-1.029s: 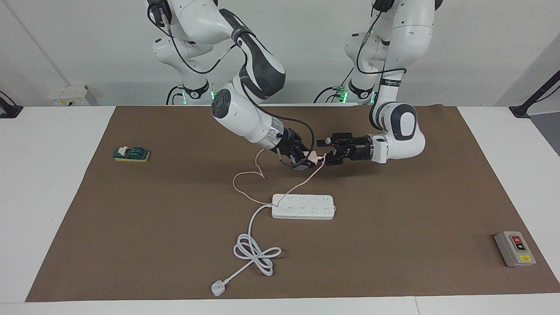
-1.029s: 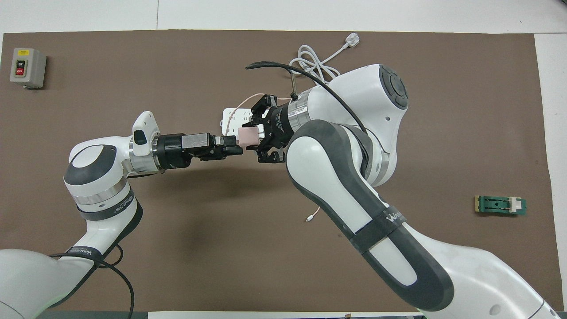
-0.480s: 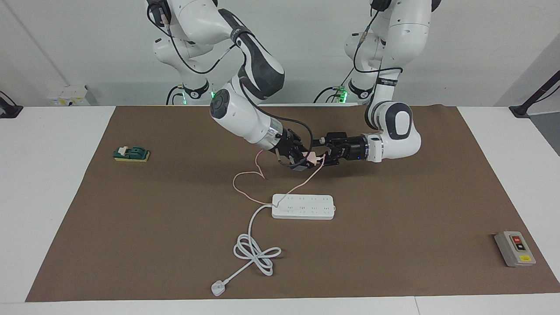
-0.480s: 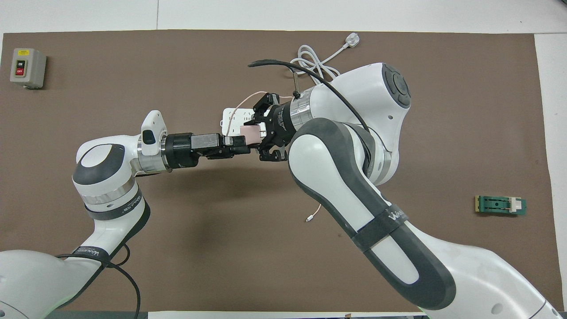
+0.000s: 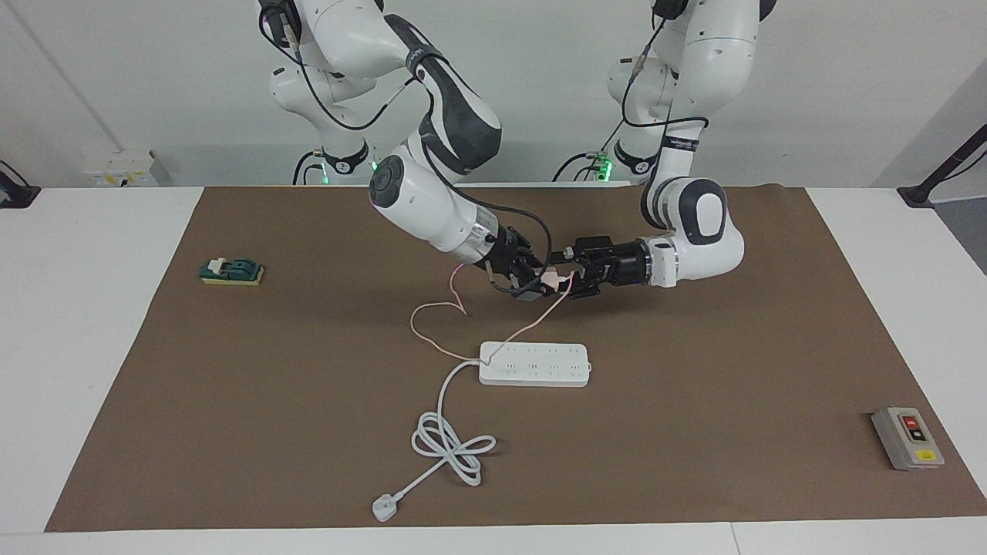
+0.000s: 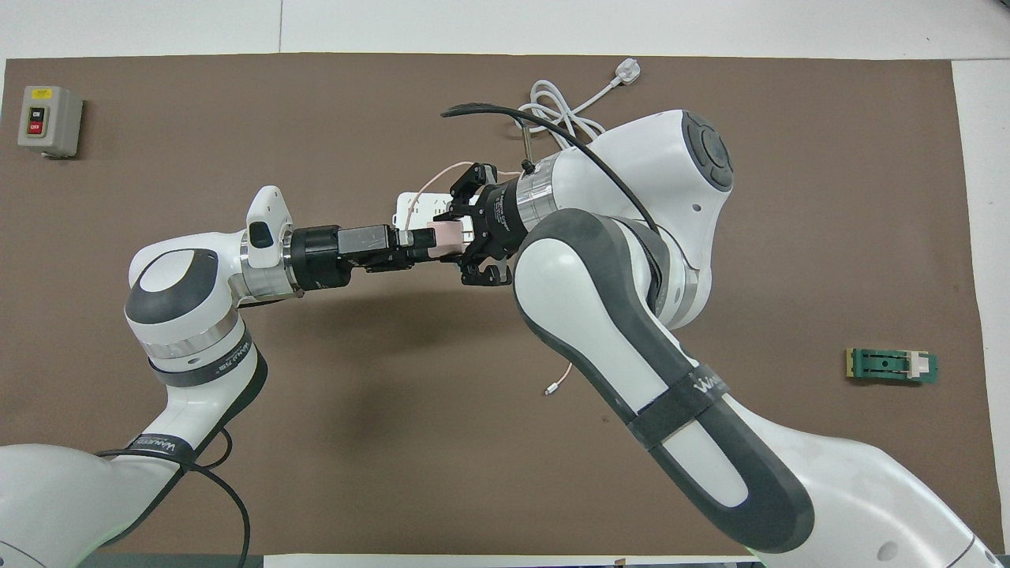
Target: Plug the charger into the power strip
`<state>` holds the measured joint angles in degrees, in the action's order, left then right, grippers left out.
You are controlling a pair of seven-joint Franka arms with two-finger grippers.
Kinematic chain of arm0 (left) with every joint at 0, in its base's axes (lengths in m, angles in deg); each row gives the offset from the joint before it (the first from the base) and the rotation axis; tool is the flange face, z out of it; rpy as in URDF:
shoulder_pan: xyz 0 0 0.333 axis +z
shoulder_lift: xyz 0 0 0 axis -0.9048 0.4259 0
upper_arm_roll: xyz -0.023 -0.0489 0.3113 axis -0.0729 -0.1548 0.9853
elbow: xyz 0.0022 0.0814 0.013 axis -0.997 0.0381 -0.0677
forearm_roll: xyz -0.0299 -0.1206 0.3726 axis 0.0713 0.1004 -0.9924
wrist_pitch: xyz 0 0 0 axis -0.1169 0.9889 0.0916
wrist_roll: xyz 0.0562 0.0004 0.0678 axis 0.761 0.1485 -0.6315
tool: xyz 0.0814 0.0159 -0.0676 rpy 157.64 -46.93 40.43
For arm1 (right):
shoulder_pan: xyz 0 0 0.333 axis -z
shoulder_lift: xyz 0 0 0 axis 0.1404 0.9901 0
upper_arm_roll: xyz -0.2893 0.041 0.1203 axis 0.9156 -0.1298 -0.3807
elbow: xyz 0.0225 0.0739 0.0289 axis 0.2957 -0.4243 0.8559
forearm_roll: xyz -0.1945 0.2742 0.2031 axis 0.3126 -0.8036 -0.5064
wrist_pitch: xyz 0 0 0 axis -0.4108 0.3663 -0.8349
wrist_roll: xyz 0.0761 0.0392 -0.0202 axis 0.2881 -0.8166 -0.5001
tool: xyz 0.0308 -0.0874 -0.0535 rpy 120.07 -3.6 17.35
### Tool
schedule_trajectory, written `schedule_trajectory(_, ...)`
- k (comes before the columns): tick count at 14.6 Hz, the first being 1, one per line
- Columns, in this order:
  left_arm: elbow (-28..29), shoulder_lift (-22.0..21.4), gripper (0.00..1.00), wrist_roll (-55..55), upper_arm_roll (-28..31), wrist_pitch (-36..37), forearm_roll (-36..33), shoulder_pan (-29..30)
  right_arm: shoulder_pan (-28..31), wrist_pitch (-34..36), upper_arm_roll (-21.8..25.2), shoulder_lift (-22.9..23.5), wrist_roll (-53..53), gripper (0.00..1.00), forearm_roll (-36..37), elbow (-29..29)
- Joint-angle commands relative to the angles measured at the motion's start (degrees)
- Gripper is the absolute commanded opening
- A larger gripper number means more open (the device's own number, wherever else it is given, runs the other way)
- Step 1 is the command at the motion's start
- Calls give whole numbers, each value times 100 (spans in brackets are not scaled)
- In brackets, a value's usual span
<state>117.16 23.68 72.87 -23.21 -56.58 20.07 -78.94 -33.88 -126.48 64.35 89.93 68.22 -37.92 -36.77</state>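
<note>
Above the brown mat, over the stretch between the robots and the strip (image 5: 534,364), both grippers meet in mid-air at the charger (image 5: 550,275). The right gripper (image 5: 532,281) has its jaws clamped on the pink cube. The left gripper (image 5: 577,279) stands at the cube's other face with jaws spread wide, the cube apparently between them but not yet gripped.

Step in hand, as judged: a hand-over or re-grip of the charger, before any insertion. The strip lies flat on the bench, sockets up, with nothing plugged in. The next move calls for the left jaws to close squarely on the cube, the right to let go, and the prongs to be turned down toward a socket; the trailing cable (image 5: 436,317) must not snag.

The facing view shows the strip whole, the cable looping down across its end toward the right arm, and the gap between charger and bench. The overhead view hides most of the strip under the right arm, but shows the cable's white connector (image 6: 550,389) lying on the mat nearer the robots, and the cube (image 6: 443,237) plainly between both grippers.
</note>
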Motion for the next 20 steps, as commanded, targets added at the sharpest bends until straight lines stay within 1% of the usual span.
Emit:
schedule_trajectory(1,-96,129,95,51,58,-96,136,-131,67,13,-47,73,82,0,-135,126)
schedule_trajectory(2,-95,129,90,51,58,-88,136,-166,67,13,-47,73,82,0,-135,126)
schedule_trajectory(3,-95,129,81,51,58,-79,136,-158,67,21,-47,73,82,0,-135,126)
schedule_trajectory(4,-95,129,64,51,58,-79,136,-158,67,21,-47,73,82,0,-135,126)
schedule_trajectory(5,-95,138,43,51,58,-79,136,-158,67,30,-47,64,91,0,-135,126)
schedule_trajectory(7,-95,129,20,78,58,-61,136,-158,76,30,-47,73,91,0,-143,135)
schedule_trajectory(8,-95,129,3,87,58,-35,128,-132,68,30,-47,73,82,0,-143,127)
schedule_trajectory(9,-95,129,0,87,58,-9,128,-114,67,30,-47,73,82,0,-143,126)
schedule_trajectory(14,-95,129,0,87,67,53,110,-79,67,21,-47,73,117,0,-143,126)
schedule_trajectory(15,-87,129,0,87,75,53,101,-70,85,13,-38,73,222,76,-135,126)
schedule_trajectory(16,-104,129,0,87,75,62,58,-70,120,4,-38,73,249,100,-135,126)
schedule_trajectory(20,-122,129,0,113,102,45,5,70,190,12,-20,46,249,100,-126,135)
